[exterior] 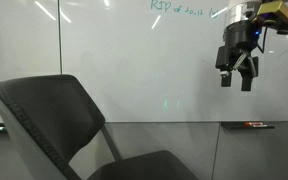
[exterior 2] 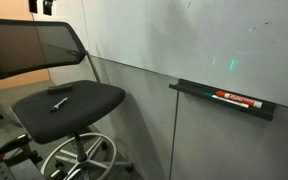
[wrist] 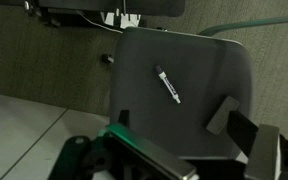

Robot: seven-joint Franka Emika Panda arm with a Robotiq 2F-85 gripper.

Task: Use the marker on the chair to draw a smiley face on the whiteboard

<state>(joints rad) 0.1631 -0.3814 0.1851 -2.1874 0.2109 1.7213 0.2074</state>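
The marker is a slim pale stick with a dark cap and lies flat on the seat of the chair. In the wrist view the marker lies near the middle of the dark seat. My gripper hangs high in front of the whiteboard, well above the chair. It is open and empty, with its fingers spread above the seat. The whiteboard carries green handwriting along its top. No smiley face strokes are visible on it.
A red-and-white marker lies in the grey tray under the board; it also shows in an exterior view. The chair's wheeled base stands on the floor. Grey wall panels run below the board.
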